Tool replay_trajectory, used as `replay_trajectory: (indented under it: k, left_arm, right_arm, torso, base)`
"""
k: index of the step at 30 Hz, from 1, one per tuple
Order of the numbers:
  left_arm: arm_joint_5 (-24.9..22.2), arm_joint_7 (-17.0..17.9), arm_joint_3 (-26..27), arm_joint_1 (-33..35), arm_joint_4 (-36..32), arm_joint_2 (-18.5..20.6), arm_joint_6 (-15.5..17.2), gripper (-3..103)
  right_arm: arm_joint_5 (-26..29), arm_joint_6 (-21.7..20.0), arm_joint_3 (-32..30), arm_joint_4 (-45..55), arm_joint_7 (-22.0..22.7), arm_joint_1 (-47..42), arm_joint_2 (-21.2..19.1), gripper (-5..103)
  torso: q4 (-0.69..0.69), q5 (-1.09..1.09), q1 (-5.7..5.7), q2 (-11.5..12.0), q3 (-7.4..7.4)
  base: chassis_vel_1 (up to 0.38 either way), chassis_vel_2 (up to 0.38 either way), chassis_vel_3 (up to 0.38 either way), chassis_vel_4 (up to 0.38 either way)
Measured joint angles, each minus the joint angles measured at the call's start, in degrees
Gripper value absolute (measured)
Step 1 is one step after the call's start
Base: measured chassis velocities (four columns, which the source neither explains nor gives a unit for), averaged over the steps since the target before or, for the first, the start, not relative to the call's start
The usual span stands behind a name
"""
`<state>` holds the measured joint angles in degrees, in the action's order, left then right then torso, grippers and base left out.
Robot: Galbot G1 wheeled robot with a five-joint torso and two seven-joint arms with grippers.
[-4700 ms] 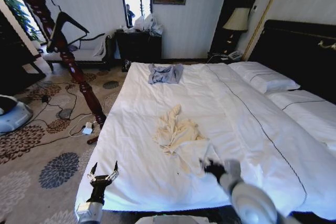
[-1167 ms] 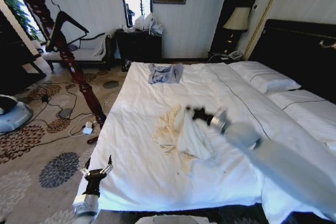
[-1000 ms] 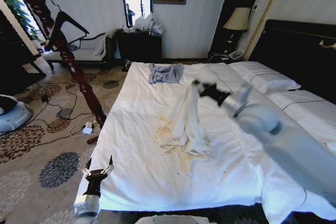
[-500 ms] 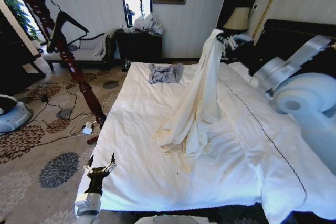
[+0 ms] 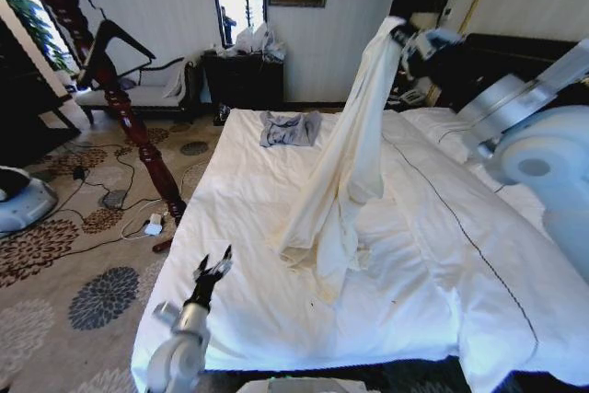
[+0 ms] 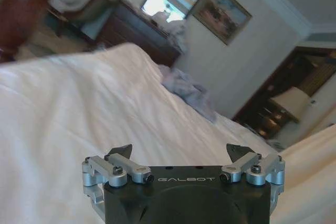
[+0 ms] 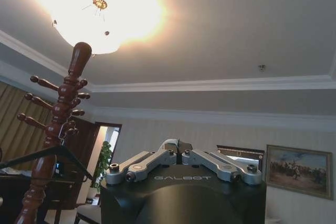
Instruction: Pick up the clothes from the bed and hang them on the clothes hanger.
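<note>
Leftmost, the reddish-brown wooden post (image 5: pixel 87 62) leans up from the patterned carpet, and the clothes hanger (image 5: pixel 118 36), slim and black, hangs on it, well apart from the bed (image 5: pixel 276 319). Near the bed's front left corner the left end effector (image 5: pixel 213 267) is raised over the sheet edge with its fingers spread apart and nothing between them; the left wrist view shows the same two fingertips (image 6: pixel 118 152) wide apart above white bedding. Farther back on the bed, near its far edge, lies a small blue-grey garment (image 5: pixel 289 128). Toward the middle, the clothes (image 5: pixel 348 163), a cream shirt, hang in a long drape from high up, the lower end resting crumpled on the sheet. At the top of that drape the right end effector (image 5: pixel 402 37) is clamped on the fabric, held up in front of the dark headboard (image 5: pixel 525 62); in the right wrist view its fingers (image 7: pixel 157 158) meet at the tips.
</note>
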<state>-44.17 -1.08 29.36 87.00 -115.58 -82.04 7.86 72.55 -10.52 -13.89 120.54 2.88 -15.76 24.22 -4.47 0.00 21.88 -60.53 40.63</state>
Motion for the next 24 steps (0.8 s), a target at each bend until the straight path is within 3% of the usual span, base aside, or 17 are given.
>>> replay_trajectory:
  k: [7,12,15,17,19,24]
  left_arm:
    - [2.6,-0.5,-6.3,-12.1,10.9,1.6,1.3,100]
    - [3.4,-0.6,-9.8,-17.7,14.9,1.7,2.3,100]
    - [14.5,-2.7,-14.9,-20.5,16.1,4.5,2.7,100]
    - [17.1,-3.2,-16.0,-20.7,16.2,5.5,2.4,100]
    - [24.5,-4.7,-20.6,-22.1,16.2,10.3,1.1,100]
    - [26.5,-4.8,-26.5,-27.2,19.1,13.6,-0.8,100]
  right_arm:
    - [-0.3,1.3,4.6,0.0,-0.5,1.6,0.3,0]
    - [-2.9,1.4,6.9,0.3,-0.1,-0.8,0.4,0]
    - [-4.9,1.5,8.2,0.1,0.1,-2.0,0.8,0]
    - [-5.0,1.5,8.3,0.0,0.1,-2.0,0.9,0]
    - [-5.2,1.5,8.6,-0.3,0.2,-1.9,0.9,0]
    - [-5.3,1.5,8.3,0.4,0.3,-2.6,0.7,0]
  torso:
    - [0.02,0.0,0.0,0.0,0.0]
    - [0.01,0.02,0.01,0.0,0.01]
    - [0.01,0.02,0.01,0.0,0.0]
    - [0.01,0.01,0.01,0.0,0.01]
    - [0.04,0.0,0.0,0.0,0.0]
    - [0.02,0.0,0.0,0.0,0.0]
  base:
    - [0.0,0.0,0.0,0.0]
    - [0.0,0.0,0.0,0.0]
    - [0.0,0.0,0.0,0.0]
    - [0.0,0.0,0.0,0.0]
    - [0.0,0.0,0.0,0.0]
    - [0.0,0.0,0.0,0.0]
